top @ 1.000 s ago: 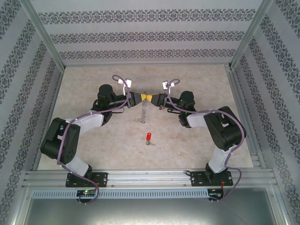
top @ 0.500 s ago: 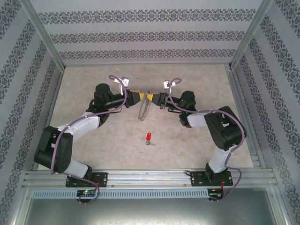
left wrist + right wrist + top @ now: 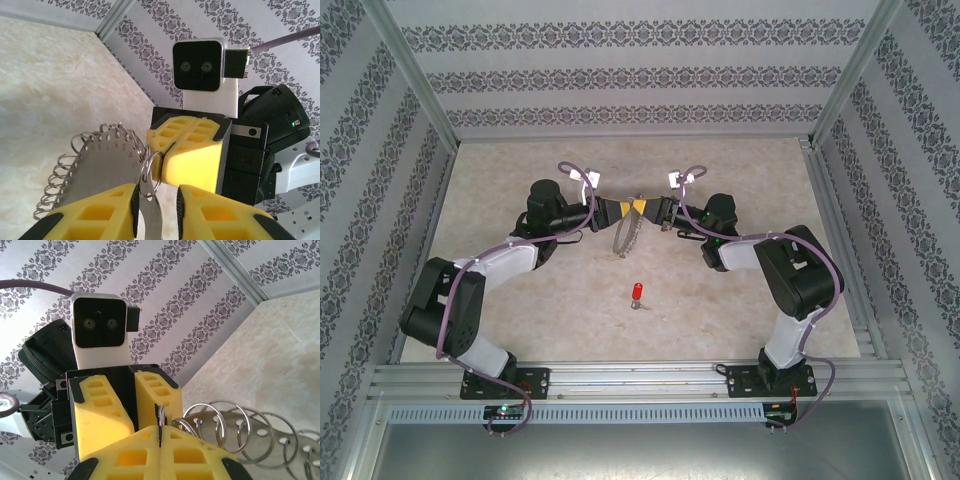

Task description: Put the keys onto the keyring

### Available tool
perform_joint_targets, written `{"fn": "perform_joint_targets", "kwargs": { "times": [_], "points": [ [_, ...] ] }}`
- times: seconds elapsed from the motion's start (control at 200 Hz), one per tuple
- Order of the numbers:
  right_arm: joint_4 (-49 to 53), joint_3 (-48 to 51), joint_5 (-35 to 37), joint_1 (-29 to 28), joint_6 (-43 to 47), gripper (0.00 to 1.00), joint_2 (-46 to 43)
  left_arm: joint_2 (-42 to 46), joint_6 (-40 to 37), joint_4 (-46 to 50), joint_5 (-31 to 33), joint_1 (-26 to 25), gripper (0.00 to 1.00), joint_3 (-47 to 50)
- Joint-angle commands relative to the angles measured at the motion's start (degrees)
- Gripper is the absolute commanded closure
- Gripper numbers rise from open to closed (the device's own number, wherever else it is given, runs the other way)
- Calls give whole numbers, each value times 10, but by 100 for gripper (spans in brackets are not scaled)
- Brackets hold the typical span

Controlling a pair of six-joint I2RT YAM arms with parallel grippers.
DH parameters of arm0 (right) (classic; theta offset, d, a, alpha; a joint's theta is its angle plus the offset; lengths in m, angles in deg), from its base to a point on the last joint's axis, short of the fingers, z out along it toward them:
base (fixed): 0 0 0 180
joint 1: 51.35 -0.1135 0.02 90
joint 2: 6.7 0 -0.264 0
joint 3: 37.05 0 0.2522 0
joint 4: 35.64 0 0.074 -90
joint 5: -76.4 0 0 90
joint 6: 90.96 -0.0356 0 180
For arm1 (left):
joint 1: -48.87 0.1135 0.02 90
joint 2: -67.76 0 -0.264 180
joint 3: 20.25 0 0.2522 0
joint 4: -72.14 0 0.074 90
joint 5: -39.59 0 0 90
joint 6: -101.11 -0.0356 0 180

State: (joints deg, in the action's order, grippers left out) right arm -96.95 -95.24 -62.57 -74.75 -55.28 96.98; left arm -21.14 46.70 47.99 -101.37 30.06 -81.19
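Top external: keyring (image 3: 625, 236) hangs upper centre, between the grippers.
Pinched by right gripper (image 3: 643, 207); left gripper (image 3: 617, 210) parted, loose around it; key (image 3: 636, 292) lower centre, well apart.

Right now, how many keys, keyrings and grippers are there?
key: 1
keyring: 1
grippers: 2, left gripper and right gripper
total: 4

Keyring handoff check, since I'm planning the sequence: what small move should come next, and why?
Probably close the left claw on the keyring: its jaws stand apart, the right claw is shut on the keyring, and the red key lies untouched on the table.
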Motion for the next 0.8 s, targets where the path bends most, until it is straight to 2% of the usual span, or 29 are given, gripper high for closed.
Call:
{"fn": "perform_joint_targets", "kwargs": {
  "times": [0.0,0.295,0.505,0.684,0.794],
  "points": [
    [-43,-17,-10,-6,-2,100,6,-11,16,-45,-16,-7,73,-14],
    [-43,-17,-12,-8,-3,100,10,-29,32,-72,-22,-8,74,-23],
    [-43,-17,-10,-9,-1,100,13,-31,38,-84,-24,-9,84,-22],
    [-42,-17,-10,-8,-3,100,13,-30,39,-90,-29,-9,100,-21],
    [-41,-8,0,3,-8,100,6,-20,16,-67,-37,-8,100,-22]
  ]
}}
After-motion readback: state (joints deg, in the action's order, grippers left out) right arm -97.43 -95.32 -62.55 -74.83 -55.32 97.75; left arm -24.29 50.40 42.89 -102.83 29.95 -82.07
